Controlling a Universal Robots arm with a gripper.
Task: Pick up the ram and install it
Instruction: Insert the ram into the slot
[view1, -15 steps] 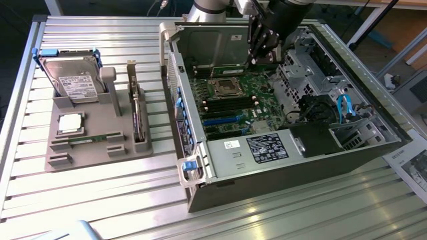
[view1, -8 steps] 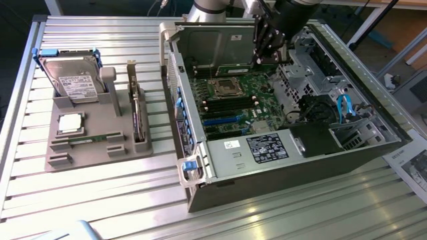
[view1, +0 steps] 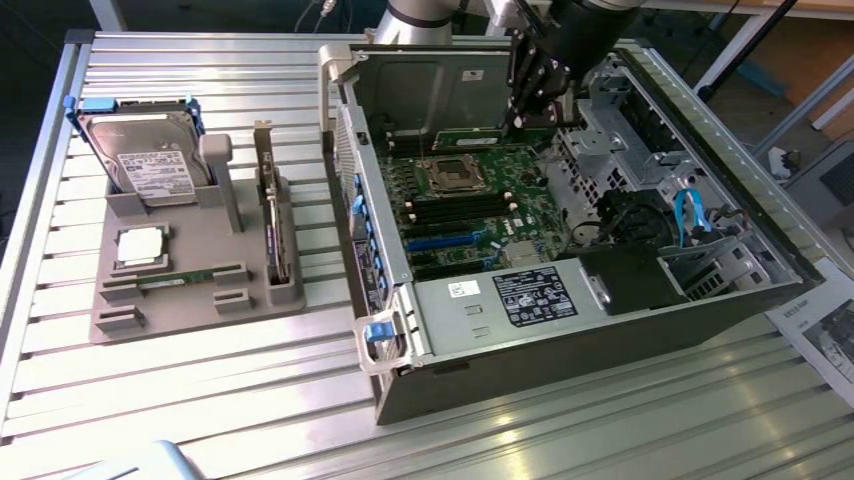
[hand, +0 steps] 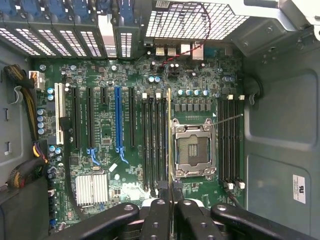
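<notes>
One gripper (hand: 170, 194): closed on the ram, with its black fingers (hand: 158, 212) pressed against the two faces of the stick.
Ram (hand: 170, 135): held edge-on inside the computer case (view1: 534, 360), over the motherboard (hand: 125, 165). In the wrist view it appears as a thin line between the bank of black memory slots (hand: 154, 140) and the CPU socket (hand: 192, 150), running parallel to the slots. Contact with the board cannot be judged.
Gripper position, exterior view: located over the far part of the motherboard, at 1 o'clock from the CPU socket.
Second memory bank (hand: 230, 145): placed on the other side of the CPU socket from the ram; its slots are seen unfilled.
CPU socket: its metal frame is seen around a bare contact field.
Fixture (view1: 200, 300): a grey holder set on the slatted table (view1: 200, 400), at 9 o'clock from the case, well apart from the gripper.
Hard drive (view1: 147, 160): stood upright at 11 o'clock on the fixture.
CPU chip (view1: 140, 245): laid flat at 9 o'clock on the fixture, just in front of the hard drive.
Expansion card (view1: 274, 235): stood on edge at 3 o'clock on the fixture.
</notes>
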